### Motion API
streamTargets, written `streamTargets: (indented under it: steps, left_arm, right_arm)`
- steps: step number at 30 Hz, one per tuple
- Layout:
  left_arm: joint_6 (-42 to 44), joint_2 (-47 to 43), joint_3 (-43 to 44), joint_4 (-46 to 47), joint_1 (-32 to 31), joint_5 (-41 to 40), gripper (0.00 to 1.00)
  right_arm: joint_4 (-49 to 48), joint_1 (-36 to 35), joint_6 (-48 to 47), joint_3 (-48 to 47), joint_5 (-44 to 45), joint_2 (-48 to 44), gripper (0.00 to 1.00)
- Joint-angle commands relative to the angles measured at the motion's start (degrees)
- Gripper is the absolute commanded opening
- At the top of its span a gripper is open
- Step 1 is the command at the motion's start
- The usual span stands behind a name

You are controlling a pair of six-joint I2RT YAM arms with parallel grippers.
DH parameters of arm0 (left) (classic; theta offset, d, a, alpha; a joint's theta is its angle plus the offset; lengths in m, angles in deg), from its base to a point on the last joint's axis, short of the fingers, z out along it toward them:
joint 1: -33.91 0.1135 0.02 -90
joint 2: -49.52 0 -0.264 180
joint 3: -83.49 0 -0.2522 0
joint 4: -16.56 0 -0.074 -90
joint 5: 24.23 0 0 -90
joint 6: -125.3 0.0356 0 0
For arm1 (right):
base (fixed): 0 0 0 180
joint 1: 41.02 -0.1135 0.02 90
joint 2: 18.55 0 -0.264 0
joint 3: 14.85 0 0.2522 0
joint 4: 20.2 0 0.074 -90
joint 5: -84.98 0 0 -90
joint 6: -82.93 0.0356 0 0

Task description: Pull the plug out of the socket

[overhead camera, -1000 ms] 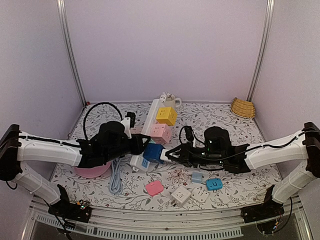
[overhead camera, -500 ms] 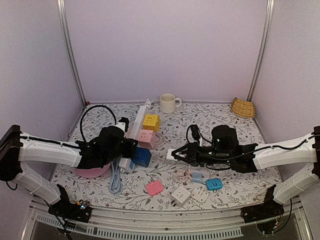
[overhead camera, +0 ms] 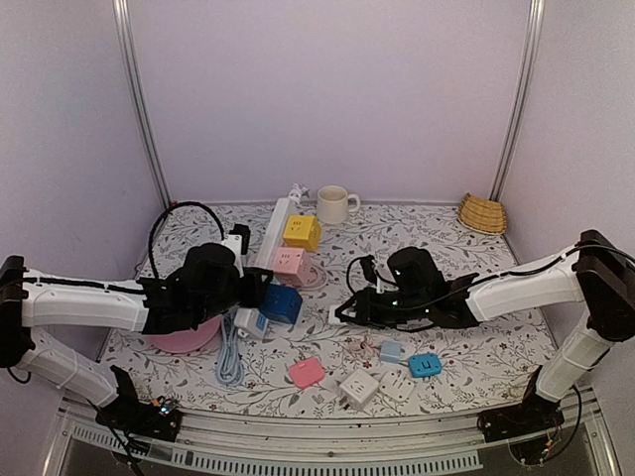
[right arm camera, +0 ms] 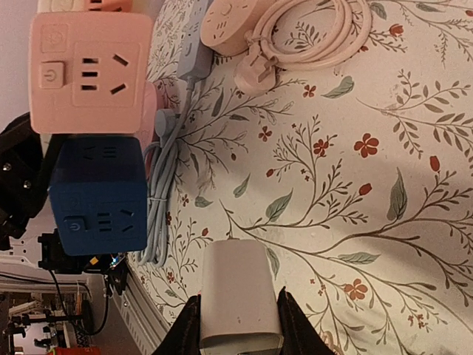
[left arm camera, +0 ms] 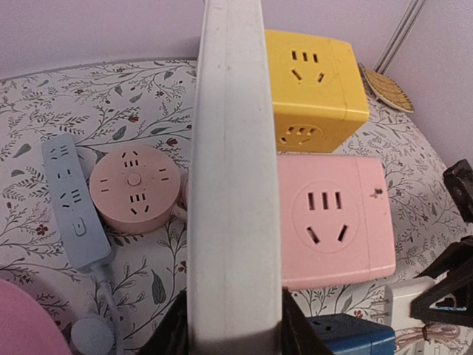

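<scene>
Right tool (right arm camera: 238, 329) clenched on the plug (right arm camera: 240, 288); left tool (left arm camera: 233, 333) clenched on the socket strip (left arm camera: 233, 185); the two parts are apart.
The right tool's fingers press either side of the white plug, which is over the flowered counter (right arm camera: 355, 192), clear of the strip and near the blue cube (right arm camera: 100, 196). The left tool grasps the long white strip across its width. Along the strip's right side sit a yellow cube (left arm camera: 318, 81) and a pink cube (left arm camera: 332, 222), the blue cube nearest the tool. A round pink socket (left arm camera: 134, 186) and a pale blue strip (left arm camera: 70, 200) lie on the counter to its left.
</scene>
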Motion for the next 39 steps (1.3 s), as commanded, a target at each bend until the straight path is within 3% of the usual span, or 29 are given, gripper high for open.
streamTargets:
  steps: [1, 5, 18, 32, 39]
  left_arm:
    - [-0.85, -3.62, 2.54, 9.85, 0.29, -0.04, 0.00]
    - [-1.25, -4.40, 2.51, 9.43, 0.26, 0.50, 0.00]
    - [-2.47, -4.98, 2.08, 9.70, 0.39, 2.78, 0.00]
    - [-2.45, -4.66, 2.19, 9.79, 0.36, 4.75, 0.00]
    - [-1.84, -4.49, 1.89, 11.21, 0.29, 7.25, 0.00]
  right_arm:
    - [0.69, -0.83, -2.75, -4.69, -1.56, 5.67, 0.14]
    - [0.77, -2.41, -2.94, -7.13, -1.71, 9.03, 0.18]
    - [6.44, -3.27, -4.90, -5.69, 4.04, 8.39, 0.57]
    - [16.03, -3.26, -7.41, -6.54, 13.54, -1.66, 0.75]
    - [16.11, -3.25, -6.92, -6.56, 14.62, -8.21, 0.86]
